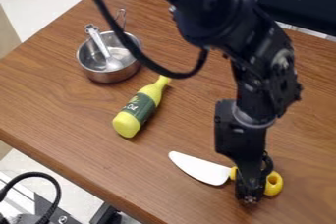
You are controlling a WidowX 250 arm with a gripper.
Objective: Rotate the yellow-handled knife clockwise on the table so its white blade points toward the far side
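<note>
Wood-grain tabletop (59,100) under everything, and at the near right your gripper (249,199) was right down over the yellow handle of the toy knife (200,169), its white blade pointing left. Clamped or apart, you couldn't tell! Farther back, left of centre, lay your yellow bottle (141,107); far left, a metal pot (111,75) held a spoon (98,43).

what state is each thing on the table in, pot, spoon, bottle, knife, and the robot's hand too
pot: upright, no lid on, spoon inside
spoon: leaning in the pot, handle end up over the rim
bottle: lying on its side
knife: lying down, white blade bare, yellow handle partly hidden
hand: lowered at the knife's handle, grip unclear
</note>
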